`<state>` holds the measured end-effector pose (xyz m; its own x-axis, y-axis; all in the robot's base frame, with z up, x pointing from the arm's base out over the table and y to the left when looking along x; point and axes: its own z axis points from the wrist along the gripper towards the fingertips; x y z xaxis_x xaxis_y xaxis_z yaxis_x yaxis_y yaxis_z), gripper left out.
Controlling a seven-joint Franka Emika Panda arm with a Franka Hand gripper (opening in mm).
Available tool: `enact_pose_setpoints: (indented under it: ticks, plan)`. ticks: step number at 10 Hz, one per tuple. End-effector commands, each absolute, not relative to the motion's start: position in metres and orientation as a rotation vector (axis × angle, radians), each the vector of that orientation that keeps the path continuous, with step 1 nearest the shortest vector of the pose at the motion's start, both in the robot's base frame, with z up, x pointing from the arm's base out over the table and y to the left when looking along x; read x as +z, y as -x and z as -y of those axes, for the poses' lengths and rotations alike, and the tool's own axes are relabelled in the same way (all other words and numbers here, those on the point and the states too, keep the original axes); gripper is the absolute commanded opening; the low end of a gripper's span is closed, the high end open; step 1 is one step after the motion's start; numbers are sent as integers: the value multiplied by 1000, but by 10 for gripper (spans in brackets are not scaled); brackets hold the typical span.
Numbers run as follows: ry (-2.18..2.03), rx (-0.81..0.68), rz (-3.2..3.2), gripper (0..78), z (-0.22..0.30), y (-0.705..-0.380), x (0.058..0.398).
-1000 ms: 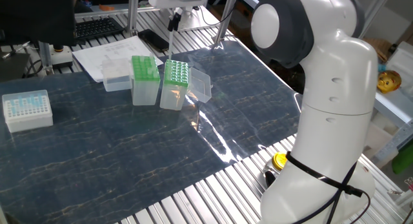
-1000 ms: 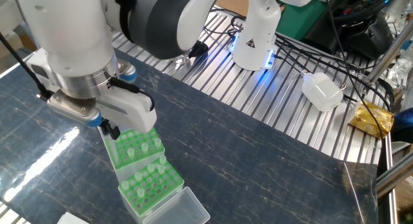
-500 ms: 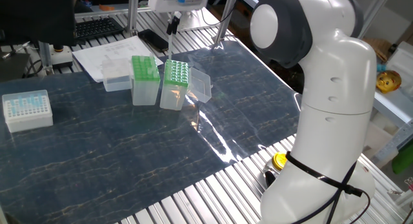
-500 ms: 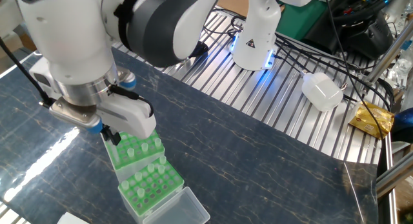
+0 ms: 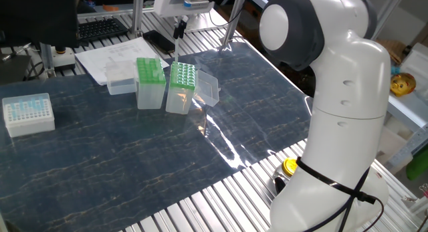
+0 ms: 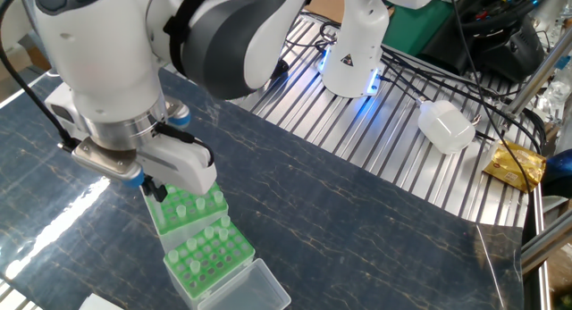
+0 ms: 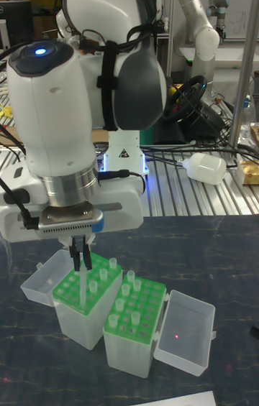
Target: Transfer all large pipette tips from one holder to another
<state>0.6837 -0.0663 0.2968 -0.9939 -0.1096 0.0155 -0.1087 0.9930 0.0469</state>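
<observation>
Two green racks stand side by side with their clear lids open. In the tall fixed view my gripper is shut on a large pipette tip, which hangs point down over the left rack. That rack holds several more tips, and so does the right rack. Seen from the other fixed view, my gripper hovers at the far rack, with the near rack in front. In one fixed view my gripper hangs above the right-hand rack.
A white box of small blue tips sits at the left of the mat. Open lids lie beside the racks. Papers lie behind. My arm's white base fills the right side.
The gripper has moved down a little toward the rack, still shut on the tip. The racks have not moved.
</observation>
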Motion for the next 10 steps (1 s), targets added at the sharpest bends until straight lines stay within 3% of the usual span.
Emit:
enact_pose_setpoints:
  ticks: [1, 10]
  plan:
    - [-166, -62, 3122, 775, 66, -684, 298]
    - [-166, -62, 3122, 775, 66, -684, 298]
